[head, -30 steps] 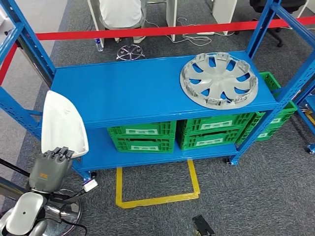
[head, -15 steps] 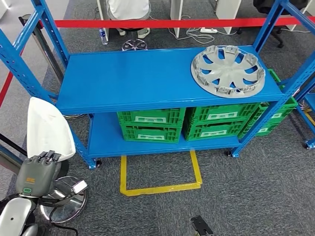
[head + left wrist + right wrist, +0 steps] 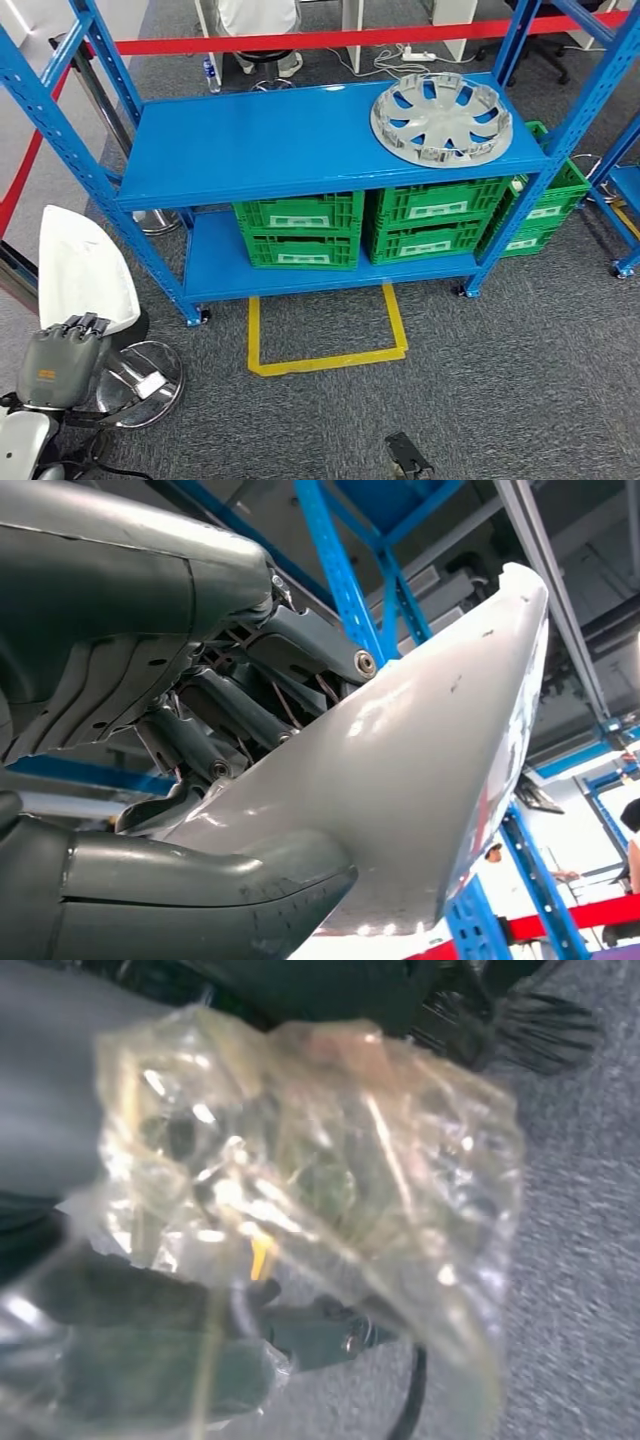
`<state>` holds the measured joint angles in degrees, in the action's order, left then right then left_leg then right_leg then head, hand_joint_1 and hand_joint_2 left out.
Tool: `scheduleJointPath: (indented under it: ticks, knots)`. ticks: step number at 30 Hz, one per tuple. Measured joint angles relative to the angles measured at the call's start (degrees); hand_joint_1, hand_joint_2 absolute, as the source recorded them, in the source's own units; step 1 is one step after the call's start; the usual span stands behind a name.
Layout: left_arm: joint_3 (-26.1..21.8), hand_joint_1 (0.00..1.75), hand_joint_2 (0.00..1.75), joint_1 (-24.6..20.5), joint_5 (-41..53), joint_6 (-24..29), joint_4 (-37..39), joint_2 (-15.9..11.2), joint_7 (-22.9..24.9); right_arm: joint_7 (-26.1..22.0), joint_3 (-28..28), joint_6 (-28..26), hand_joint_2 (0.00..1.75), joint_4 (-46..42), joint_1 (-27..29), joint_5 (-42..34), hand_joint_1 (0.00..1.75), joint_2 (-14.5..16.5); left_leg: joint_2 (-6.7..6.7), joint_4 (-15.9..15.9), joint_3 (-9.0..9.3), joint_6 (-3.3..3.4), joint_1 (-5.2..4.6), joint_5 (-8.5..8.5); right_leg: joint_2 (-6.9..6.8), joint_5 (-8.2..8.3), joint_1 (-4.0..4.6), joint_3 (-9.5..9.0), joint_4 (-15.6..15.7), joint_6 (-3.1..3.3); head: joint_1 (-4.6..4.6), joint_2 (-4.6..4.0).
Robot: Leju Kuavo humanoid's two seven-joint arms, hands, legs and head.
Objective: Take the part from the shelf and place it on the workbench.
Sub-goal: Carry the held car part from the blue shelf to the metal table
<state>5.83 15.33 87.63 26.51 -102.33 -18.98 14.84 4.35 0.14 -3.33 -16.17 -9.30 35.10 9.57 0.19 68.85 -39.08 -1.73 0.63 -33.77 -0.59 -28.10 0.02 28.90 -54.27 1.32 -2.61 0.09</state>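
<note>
White part (image 3: pixel 81 265) gripped upright in your left hand (image 3: pixel 56 365), clear of shelf (image 3: pixel 249 150); right hand's grip: cannot tell.

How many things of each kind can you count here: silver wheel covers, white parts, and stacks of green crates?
Silver wheel cover, on the upper shelf: 1
White part, held by the left hand: 1
Stacks of green crates, two on the lower shelf and one on the floor to the right: 3
Total: 5
</note>
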Motion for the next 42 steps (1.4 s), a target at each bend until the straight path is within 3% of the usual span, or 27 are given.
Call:
scheduleJointPath:
  ticks: [1,3,5,7,8,10,11,13,15,16,18,20,22,23,24,25,26,27,30,31,32,34,35,36,38,40,42]
  knots:
    - [-0.1,1.75,1.75,0.0,0.0,0.0,0.0,0.0,0.0,0.0,0.0,0.0,0.00,0.0,0.0,0.0,0.00,0.0,0.00,2.9,0.04,-0.21,0.06,-0.44,-0.06,0.58,0.01,1.08,-0.4,-0.01,0.01,-0.01]
    - [-0.2,1.75,1.75,0.0,0.0,0.0,0.0,0.0,0.0,0.0,0.0,0.0,0.00,0.0,0.0,0.0,0.00,0.0,0.00,3.9,2.11,-0.48,0.23,2.50,-0.14,1.63,-0.03,3.57,-1.4,-0.22,-0.01,-0.01]
    - [-0.4,1.75,1.75,0.0,0.0,-0.1,-0.1,0.0,0.0,0.0,0.0,0.0,0.00,0.0,0.0,0.0,0.00,0.1,-0.02,-2.2,7.64,-0.47,0.37,4.41,-0.10,2.51,-0.01,5.86,-2.8,-0.67,-0.03,0.00]
    - [-0.7,1.75,1.75,0.2,-0.1,-0.1,-0.3,0.0,0.0,0.1,0.1,-0.1,0.00,-0.1,0.0,0.0,0.00,0.1,-0.08,-10.0,13.03,0.18,0.29,2.57,-0.01,3.44,0.10,7.25,-3.7,-1.25,0.00,-0.01]
    - [-0.7,1.75,1.75,0.3,-0.1,-0.1,-0.4,0.0,0.0,0.1,0.1,-0.1,0.00,-0.1,0.0,0.0,0.00,0.1,-0.10,-12.2,14.22,0.63,0.13,1.71,0.01,4.06,0.12,7.65,-3.8,-1.52,0.00,-0.01]
    - [-0.9,1.75,1.75,0.6,-0.2,-0.1,-0.5,0.0,0.0,0.1,0.1,-0.1,0.00,-0.1,0.1,0.0,0.00,0.1,0.07,-13.0,13.67,1.59,0.03,2.16,0.11,5.10,0.00,8.12,-3.6,-2.10,-0.02,-0.01]
    - [-1.0,1.75,1.75,0.7,-0.4,-0.1,-0.6,0.0,0.0,0.1,0.2,0.0,0.00,-0.1,0.2,0.0,0.00,0.1,0.21,-13.1,13.01,2.09,0.06,2.86,0.20,4.29,-0.07,8.46,-4.0,-2.40,0.00,0.00]
    - [-1.3,1.75,1.75,1.0,-0.7,-0.3,-0.7,0.1,-0.1,0.1,0.3,0.1,0.00,-0.1,0.4,-0.2,0.00,0.0,0.51,-13.2,11.27,2.91,0.23,4.48,0.38,-0.80,-0.22,9.70,-7.6,-2.93,0.14,-0.01]
    - [-1.7,1.75,1.75,1.3,-1.0,-0.4,-0.9,0.1,-0.2,0.1,0.5,0.2,0.00,-0.1,0.4,-0.4,0.00,0.0,0.56,-13.1,9.26,3.20,0.13,6.13,0.41,-6.65,-0.27,10.87,-14.6,-3.27,0.28,-0.01]
    - [-1.8,1.75,1.75,1.4,-1.2,-0.5,-0.9,0.1,-0.3,0.1,0.5,0.2,0.00,-0.1,0.3,-0.5,0.00,0.0,0.58,-13.1,8.16,3.19,0.07,7.01,0.41,-7.58,-0.27,10.90,-17.9,-3.35,0.30,-0.01]
    - [-2.1,1.75,1.75,1.5,-1.5,-0.8,-1.0,0.2,-0.3,0.1,0.5,0.2,0.00,-0.1,0.3,-0.7,0.00,0.0,0.60,-12.9,5.85,3.04,-0.02,8.74,0.41,-5.11,-0.26,9.18,-20.3,-3.30,0.30,-0.01]
    - [-2.4,1.75,1.75,1.7,-1.8,-1.0,-1.1,0.2,-0.5,0.1,0.6,0.2,0.00,-0.2,0.2,-0.8,0.00,0.0,0.58,-12.6,3.88,2.70,-0.06,10.33,0.46,-2.15,-0.24,3.80,-15.1,-2.85,0.28,-0.01]
    - [-2.8,1.75,1.75,1.8,-2.1,-1.1,-1.3,0.2,-0.8,0.1,0.7,0.2,0.00,-0.4,0.0,-0.8,0.00,0.1,0.57,-12.3,2.68,2.22,-0.22,11.72,0.58,-3.46,-0.13,-3.74,-4.9,-2.41,0.25,-0.01]
    - [-3.0,1.75,1.75,1.8,-2.2,-1.2,-1.5,0.2,-1.0,0.1,0.8,0.2,0.00,-0.6,-0.1,-0.9,0.00,0.1,0.58,-12.3,2.35,1.95,-0.24,12.50,0.68,-4.61,-0.03,-6.01,-1.3,-2.28,0.23,-0.01]
    - [-3.2,1.75,1.75,1.9,-2.3,-1.2,-1.6,0.2,-1.1,0.1,0.9,0.1,0.00,-0.6,-0.2,-1.0,0.00,0.1,0.59,-12.5,2.07,1.61,-0.24,13.32,0.74,-5.15,0.10,-6.98,0.9,-2.14,0.24,-0.01]
    - [-3.3,1.75,1.75,1.9,-2.4,-1.3,-1.7,0.2,-1.2,0.2,0.9,0.1,0.00,-0.7,-0.2,-1.1,0.00,0.1,0.57,-12.7,1.77,1.26,-0.11,13.99,0.73,-4.99,0.07,-6.48,1.2,-1.87,0.21,-0.01]
    - [-3.4,1.75,1.75,2.0,-2.4,-1.3,-1.7,0.3,-1.3,0.3,1.0,0.1,0.00,-0.6,-0.1,-1.2,0.00,0.1,0.50,-12.7,1.49,0.90,0.04,13.72,0.66,-4.32,0.09,-5.74,1.0,-1.51,0.22,-0.01]
    - [-3.5,1.75,1.75,2.2,-2.5,-1.4,-1.7,0.3,-1.4,0.3,1.0,0.1,0.00,-0.6,0.0,-1.2,0.00,0.1,0.41,-11.9,1.11,0.55,0.13,12.09,0.51,-3.64,0.07,-4.99,0.9,-0.98,0.15,-0.01]
    - [-3.6,1.75,1.75,2.3,-2.7,-1.4,-1.7,0.5,-1.7,0.5,1.2,0.1,0.00,-0.6,0.2,-1.5,0.00,0.1,0.28,-3.1,-0.30,-0.13,0.26,2.45,0.09,-1.32,0.25,-2.30,0.6,0.04,-0.14,-0.01]
    - [-3.6,1.75,1.75,2.3,-2.8,-1.5,-1.7,0.5,-1.7,0.5,1.3,0.1,0.00,-0.6,0.1,-1.5,0.00,0.1,0.27,0.6,-0.49,-0.24,0.26,0.78,0.01,-0.54,0.35,-1.26,0.3,0.09,-0.17,-0.01]
    - [-3.7,1.75,1.75,2.3,-2.9,-1.5,-1.7,0.6,-1.8,0.5,1.4,0.1,0.00,-0.6,0.1,-1.6,0.00,0.1,0.26,3.2,-0.23,-0.27,0.26,0.90,-0.04,0.19,0.44,-0.08,-0.1,0.10,-0.15,-0.01]
    - [-3.8,1.75,1.75,2.4,-2.9,-1.5,-1.7,0.6,-1.9,0.5,1.5,0.1,0.00,-0.6,0.2,-1.6,0.00,0.1,0.23,3.6,2.18,-0.06,0.22,4.16,-0.07,1.45,0.53,2.62,-1.3,-0.04,-0.16,-0.01]
    - [-3.9,1.75,1.75,2.4,-2.9,-1.4,-1.7,0.6,-1.9,0.5,1.6,0.0,0.00,-0.6,0.2,-1.6,0.00,0.1,0.17,1.1,4.67,0.20,0.17,5.39,-0.07,1.96,0.55,3.87,-1.9,-0.16,-0.19,-0.01]
    - [-4.0,1.75,1.75,2.4,-3.0,-1.3,-1.7,0.6,-2.0,0.5,1.7,0.0,0.00,-0.7,0.1,-1.6,0.00,0.1,0.10,-2.7,7.72,0.53,0.03,5.43,-0.04,2.37,0.65,4.88,-2.5,-0.31,-0.20,-0.01]
    - [-4.5,1.75,1.75,2.4,-3.1,-1.2,-1.9,0.6,-2.0,0.5,1.9,-0.2,0.00,-0.7,0.1,-1.7,0.00,0.1,0.00,-10.0,12.61,1.23,-0.25,3.45,-0.02,3.31,0.75,6.18,-3.3,-0.76,-0.19,-0.01]
    - [-4.8,1.75,1.75,2.5,-3.3,-1.0,-2.0,0.6,-2.2,0.5,2.0,-0.3,0.00,-0.7,0.1,-1.7,0.00,0.1,0.02,-12.7,13.36,1.82,-0.42,2.67,-0.03,4.57,0.75,7.03,-3.5,-1.35,-0.18,-0.01]
    - [-5.0,1.75,1.75,2.6,-3.5,-0.9,-2.0,0.7,-2.3,0.5,2.2,-0.4,0.00,-0.7,0.2,-1.8,0.00,0.0,0.27,-12.9,11.98,2.55,-0.26,3.93,0.17,3.48,0.63,7.98,-4.2,-2.03,-0.16,0.00]
